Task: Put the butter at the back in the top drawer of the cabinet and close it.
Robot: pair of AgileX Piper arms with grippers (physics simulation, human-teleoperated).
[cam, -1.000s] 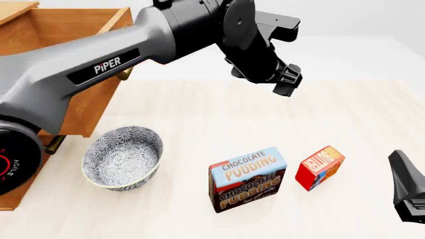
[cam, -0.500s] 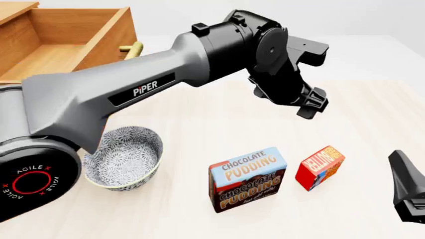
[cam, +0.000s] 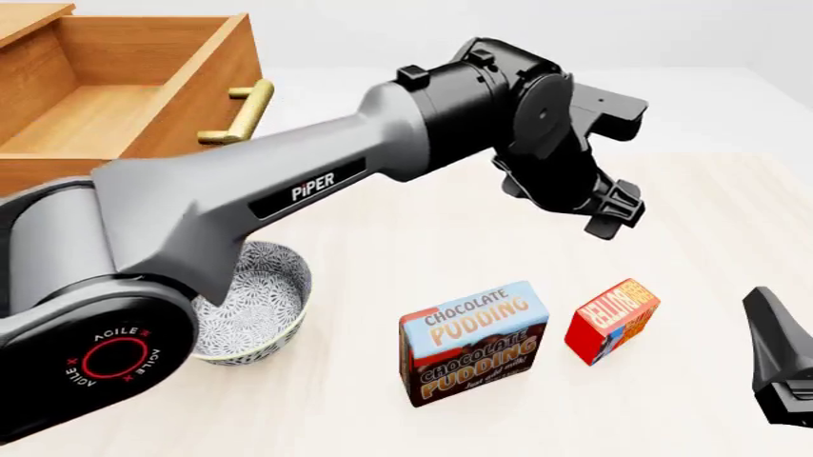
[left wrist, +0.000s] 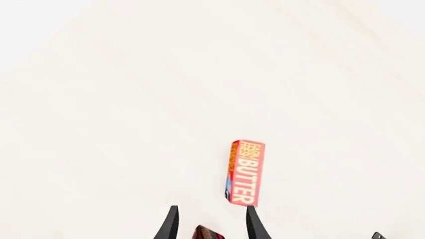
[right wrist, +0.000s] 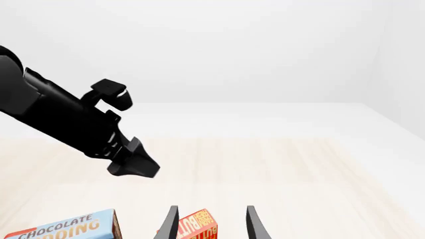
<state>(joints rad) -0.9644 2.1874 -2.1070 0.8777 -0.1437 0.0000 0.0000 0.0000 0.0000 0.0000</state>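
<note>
left gripper (cam: 619, 211) now nearer butter (cam: 611, 319); top drawer (cam: 89, 105) open, bare

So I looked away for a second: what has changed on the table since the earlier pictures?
The left gripper has swung rightward and down from near the open top drawer to hover above the butter, open and empty, uncovering the drawer's handle. The butter, pudding box, bowl and right gripper stayed put.

Pudding box (cam: 474, 345) stands right of patterned bowl (cam: 261, 303)
</note>
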